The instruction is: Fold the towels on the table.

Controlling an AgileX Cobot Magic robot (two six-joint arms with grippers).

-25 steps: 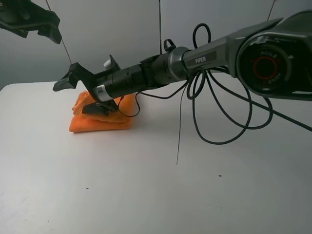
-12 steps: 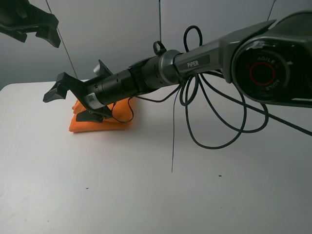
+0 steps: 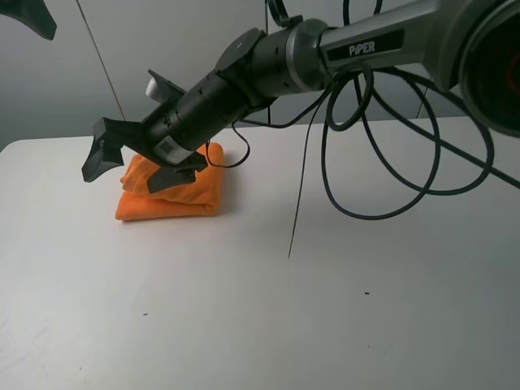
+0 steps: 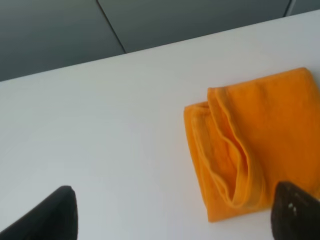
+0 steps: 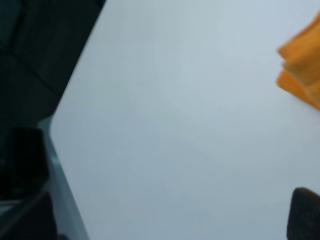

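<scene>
The large plain white matte table [image 3: 268, 309] filled most of the high view, bare apart from a few tiny dark specks [image 3: 366, 293] toward its near side. Behind it stood a pale grey panelled wall [image 3: 187, 49] with thin dark seams, and the left wrist view showed the same grey panels beyond the table's far edge.

The bright orange terry-cloth towel [image 3: 175, 197] lay on the far left part of the table as a compact folded bundle, several layers stacked with rounded fold edges showing. In the left wrist view the towel [image 4: 250, 145] rested flat, its folded layers opening toward one end.

The right arm, dark grey with black segments [image 3: 341, 53], reached from the upper right across the middle, sloping down to the left. Loose black cables [image 3: 382, 162] hung from it in loops above the table. The right gripper [image 3: 134, 166] hovered over the towel's left end with its black jaws spread wide apart and nothing between them.

Of the left gripper [image 4: 170, 212], only two dark fingertips showed in its wrist view, standing far apart and empty, above bare table beside the towel. In the high view only a dark scrap of it appeared in the top left corner.
</scene>
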